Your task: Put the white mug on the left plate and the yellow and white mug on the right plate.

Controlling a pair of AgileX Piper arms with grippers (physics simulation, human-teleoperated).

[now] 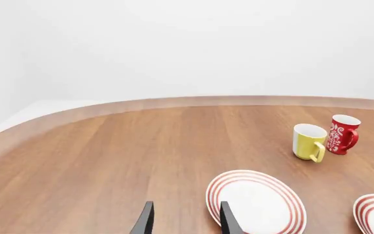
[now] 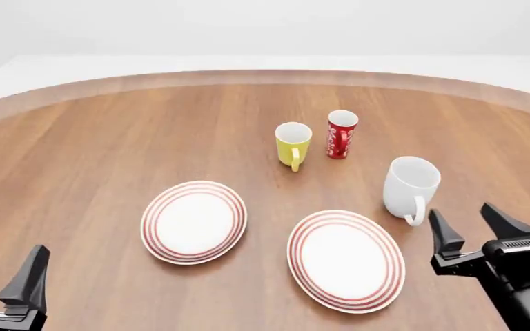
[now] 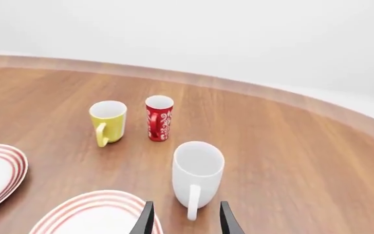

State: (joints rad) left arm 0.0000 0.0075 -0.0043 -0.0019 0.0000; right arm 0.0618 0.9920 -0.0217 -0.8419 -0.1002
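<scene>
At the bottom edge of the front view, my left gripper (image 2: 3,276) sits in the lower left corner with its dark fingers spread apart and nothing between them, while my right gripper (image 2: 472,231) stands in the lower right with its fingers likewise parted and bare, touching no object. Just beyond the right gripper's fingertips stands the white mug (image 2: 410,187), upright, large and plain, its loop handle turned toward the near edge of the frame; in the right wrist view the same mug (image 3: 197,173) stands just ahead of my open fingers (image 3: 146,219). In the lower centre of the front view lie the two red-ringed plates, both empty: the left plate (image 2: 157,238) left of centre, the right plate (image 2: 306,276) slightly nearer and right of centre, close beside the white mug but apart from it. Farther back, at mid-frame, the yellow and white mug (image 2: 292,144) stands upright, yellow outside and white within, handle facing the near side. Just to its right, a little farther off, stands a slim red cup (image 2: 341,134) with white markings. All rest on the wooden table (image 2: 81,152), whose curved far edge crosses the upper frame.
</scene>
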